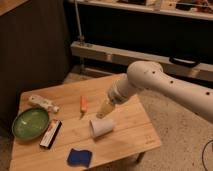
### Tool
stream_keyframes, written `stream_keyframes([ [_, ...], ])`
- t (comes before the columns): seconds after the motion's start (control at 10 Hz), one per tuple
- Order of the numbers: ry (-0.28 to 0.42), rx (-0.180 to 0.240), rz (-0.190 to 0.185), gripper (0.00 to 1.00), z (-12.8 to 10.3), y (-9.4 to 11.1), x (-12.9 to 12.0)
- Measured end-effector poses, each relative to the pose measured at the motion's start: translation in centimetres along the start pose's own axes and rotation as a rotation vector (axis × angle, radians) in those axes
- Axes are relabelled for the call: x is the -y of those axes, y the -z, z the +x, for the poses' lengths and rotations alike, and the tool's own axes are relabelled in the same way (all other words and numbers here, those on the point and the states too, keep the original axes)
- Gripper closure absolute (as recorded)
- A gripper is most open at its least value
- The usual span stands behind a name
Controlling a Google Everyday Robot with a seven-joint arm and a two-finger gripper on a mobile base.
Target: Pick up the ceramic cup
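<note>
Reaching down over the middle of the wooden table, the gripper hangs above the ceramic cup, its pale fingers pointing down and toward the near-left corner. The jaws stand wide apart and hold nothing; whether a fingertip touches the cup cannot be told. From the gripper the white arm rises to the right through a short wrist to a rounded joint over the far edge. It then runs on as a thick link, dotted with small dark holes, out past the right side of the view.

On the table, from left to right:
- A green bowl sits upright beside the left edge.
- A white tube-shaped bottle lies flat near the far-left corner, just behind the bowl.
- A flat dark bar-shaped packet with a red and white border lies just right of the bowl. Its markings cannot be read.
- A blue cloth-like item lies at the near edge.
- A slim orange stick lies toward the far edge, near the gripper's left side.
- The ceramic cup lies on its side at the table's middle, directly beneath the gripper and apart from the other things. Nothing stands between the two.

Behind the table a grey metal beam crosses a dark wall
</note>
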State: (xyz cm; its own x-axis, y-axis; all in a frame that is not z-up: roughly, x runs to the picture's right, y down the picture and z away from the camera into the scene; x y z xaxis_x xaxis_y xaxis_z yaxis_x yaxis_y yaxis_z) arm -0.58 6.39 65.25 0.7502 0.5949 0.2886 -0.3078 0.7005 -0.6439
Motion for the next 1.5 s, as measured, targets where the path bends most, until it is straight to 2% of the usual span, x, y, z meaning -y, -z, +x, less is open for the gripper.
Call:
stream_keyframes([
  [0.1,0.0,0.022,0.003,0.2,0.2,-0.1,0.1],
  [0.6,0.008,0.022,0.002,0.2,0.0,-0.1,0.1],
  [0.7,0.058,0.01,0.011,0.2,0.0,0.0,-0.2],
  [0.8,0.136,-0.003,0.018,0.2,0.2,0.2,-0.3],
  [1.0,0.397,-0.041,0.022,0.2,1.0,0.4,-0.6],
  [1.1,0.476,-0.056,0.02,0.2,1.6,0.3,-0.5],
  [1.2,0.514,-0.062,0.016,0.2,2.0,0.2,-0.3],
  [1.3,0.522,-0.067,0.002,0.2,2.7,-0.5,0.3],
  [1.5,0.498,-0.082,-0.037,0.2,4.0,-2.4,1.1],
])
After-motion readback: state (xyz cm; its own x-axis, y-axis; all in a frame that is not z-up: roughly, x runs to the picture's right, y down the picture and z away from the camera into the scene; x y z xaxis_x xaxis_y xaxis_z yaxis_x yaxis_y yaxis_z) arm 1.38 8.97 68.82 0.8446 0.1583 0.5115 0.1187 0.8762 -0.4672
